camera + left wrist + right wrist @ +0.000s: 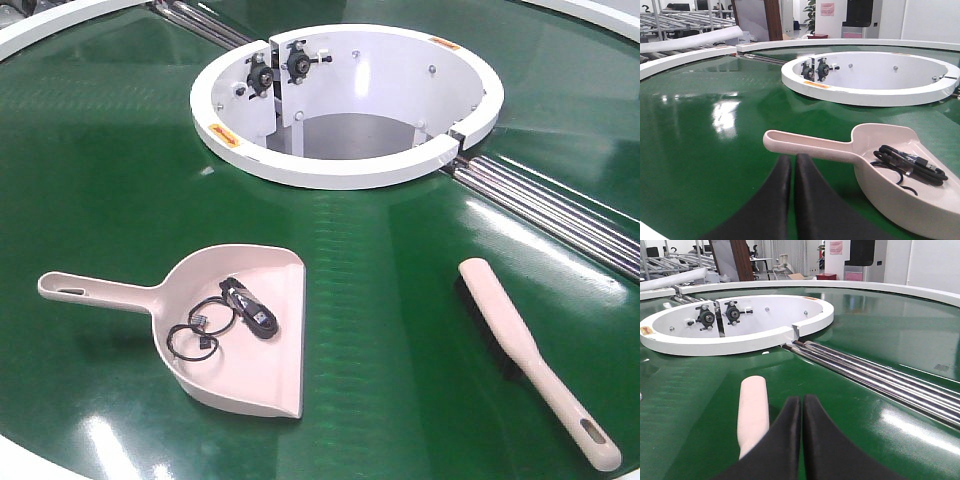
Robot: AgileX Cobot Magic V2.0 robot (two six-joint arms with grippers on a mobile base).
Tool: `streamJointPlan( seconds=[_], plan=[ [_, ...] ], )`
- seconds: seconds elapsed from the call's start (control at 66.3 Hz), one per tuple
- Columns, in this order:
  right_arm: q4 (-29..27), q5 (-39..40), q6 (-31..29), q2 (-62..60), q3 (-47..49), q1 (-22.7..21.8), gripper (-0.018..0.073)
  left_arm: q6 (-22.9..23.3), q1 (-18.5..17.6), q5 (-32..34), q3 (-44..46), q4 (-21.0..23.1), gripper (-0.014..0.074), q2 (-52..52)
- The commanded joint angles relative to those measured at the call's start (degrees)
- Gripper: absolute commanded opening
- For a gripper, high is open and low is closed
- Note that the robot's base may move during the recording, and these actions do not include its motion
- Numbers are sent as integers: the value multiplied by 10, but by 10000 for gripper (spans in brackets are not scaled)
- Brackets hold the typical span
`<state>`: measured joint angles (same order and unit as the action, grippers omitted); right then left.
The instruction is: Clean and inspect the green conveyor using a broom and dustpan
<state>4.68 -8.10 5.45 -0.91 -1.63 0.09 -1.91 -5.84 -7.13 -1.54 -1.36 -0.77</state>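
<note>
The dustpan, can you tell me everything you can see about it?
The dustpan is a beige-pink plastic scoop with raised sides, a flat front edge and a long handle with a slot hole. It lies flat on the green conveyor, handle pointing left in the front view. Inside it sits a coiled black cable. Nothing grips it; the left gripper hovers shut well back from the handle.

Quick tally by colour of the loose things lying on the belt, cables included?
Beige-pink plastic, 2: wide dustpan, long slim broom.
Black, 1: coiled cable bundle lying in the dustpan.
Total: 3, all on the glossy green conveyor.
</note>
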Motion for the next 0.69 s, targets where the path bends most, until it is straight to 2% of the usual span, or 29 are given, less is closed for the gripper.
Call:
streamJointPlan(
  seconds=[0.0,0.679],
  plan=[
    [10,47,1,-7,-11,-3,-10,6,-3,38,-18,5,-7,-8],
    [10,46,1,-7,-11,-3,-10,6,-3,38,-18,5,-7,-8]
  ],
)
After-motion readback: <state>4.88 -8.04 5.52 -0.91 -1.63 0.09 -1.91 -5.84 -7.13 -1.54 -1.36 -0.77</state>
